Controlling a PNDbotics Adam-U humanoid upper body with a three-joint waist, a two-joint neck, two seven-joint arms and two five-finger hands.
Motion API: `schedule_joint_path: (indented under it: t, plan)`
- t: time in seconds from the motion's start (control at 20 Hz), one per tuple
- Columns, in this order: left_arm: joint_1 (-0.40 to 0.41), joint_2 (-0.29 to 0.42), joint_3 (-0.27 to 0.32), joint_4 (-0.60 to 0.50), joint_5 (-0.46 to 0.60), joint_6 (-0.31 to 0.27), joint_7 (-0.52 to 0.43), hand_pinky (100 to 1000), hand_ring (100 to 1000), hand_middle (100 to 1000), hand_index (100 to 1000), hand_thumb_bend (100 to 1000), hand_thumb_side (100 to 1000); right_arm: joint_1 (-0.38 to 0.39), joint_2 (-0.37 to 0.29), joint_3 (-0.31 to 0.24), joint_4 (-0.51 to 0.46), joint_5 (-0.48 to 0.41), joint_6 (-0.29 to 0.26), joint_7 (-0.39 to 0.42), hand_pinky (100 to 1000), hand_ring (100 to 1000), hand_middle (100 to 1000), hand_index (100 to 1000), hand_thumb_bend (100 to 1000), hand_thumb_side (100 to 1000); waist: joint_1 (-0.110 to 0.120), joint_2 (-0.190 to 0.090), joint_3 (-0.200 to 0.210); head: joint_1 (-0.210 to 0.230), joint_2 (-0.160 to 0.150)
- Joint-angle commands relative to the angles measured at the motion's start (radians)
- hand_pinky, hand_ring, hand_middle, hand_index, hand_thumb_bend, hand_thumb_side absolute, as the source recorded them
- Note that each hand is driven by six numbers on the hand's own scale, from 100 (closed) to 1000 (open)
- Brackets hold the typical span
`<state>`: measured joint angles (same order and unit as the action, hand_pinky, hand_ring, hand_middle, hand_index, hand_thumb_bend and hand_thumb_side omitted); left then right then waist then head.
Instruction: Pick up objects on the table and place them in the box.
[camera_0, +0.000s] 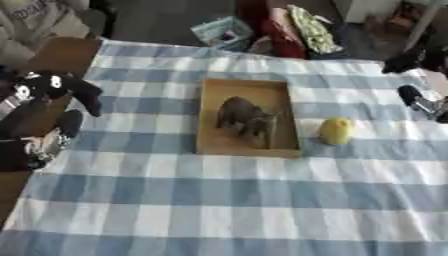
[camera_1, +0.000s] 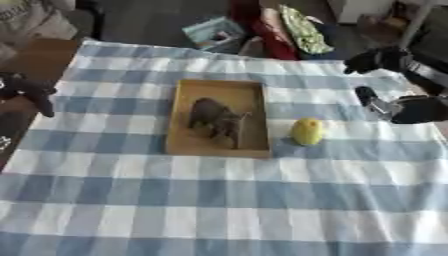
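Lying inside box (camera_0: 206, 120): grey-brown toy (camera_0: 245, 118). Yellow fruit (camera_1: 307, 131) at box's 3 o'clock, apart. Right hand (camera_1: 398, 107), left hand (camera_0: 48, 107) spread wide, empty.

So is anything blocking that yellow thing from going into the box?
Nothing visible: bare checked cloth separates the yellow object from the box beside it. A dark object already lies inside, with room around it.

1. Table (camera_0: 219, 210): covered by a blue-and-white checked cloth; bare brown wood at its left edge.
2. Dark grey floor (camera_0: 166, 20): beyond the far edge.
3. Heap of red, green-patterned and teal items (camera_1: 280, 30): on that floor.
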<state>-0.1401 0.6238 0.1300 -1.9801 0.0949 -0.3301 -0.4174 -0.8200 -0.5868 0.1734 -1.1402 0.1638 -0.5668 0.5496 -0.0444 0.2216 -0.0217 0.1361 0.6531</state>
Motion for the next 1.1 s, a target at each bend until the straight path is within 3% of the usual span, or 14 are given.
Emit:
schedule_joint_path:
  t: [0.05,0.4,1.1]
  plan:
    - [-0.002,0.005,0.021,-0.02,0.003,0.005,-0.002,831,561,559,772,100,565,-0.033,0.005,-0.006,0.05,0.06,-0.025,0.009,825,828,735,863,100,478,0.003,-0.018,0.004,-0.006,0.007]
    - [0.004,-0.011,0.021,-0.02,-0.008,0.004,-0.014,832,563,561,773,100,576,-0.065,0.079,-0.016,0.14,0.248,-0.077,-0.016,817,822,736,860,100,450,0.006,-0.016,0.018,-0.011,0.01]
    - [0.008,-0.027,0.017,-0.02,-0.035,0.005,-0.028,833,565,563,775,100,590,-0.087,0.165,-0.045,0.26,0.567,-0.14,-0.143,821,837,785,895,100,659,0.005,-0.011,0.026,-0.015,0.015]
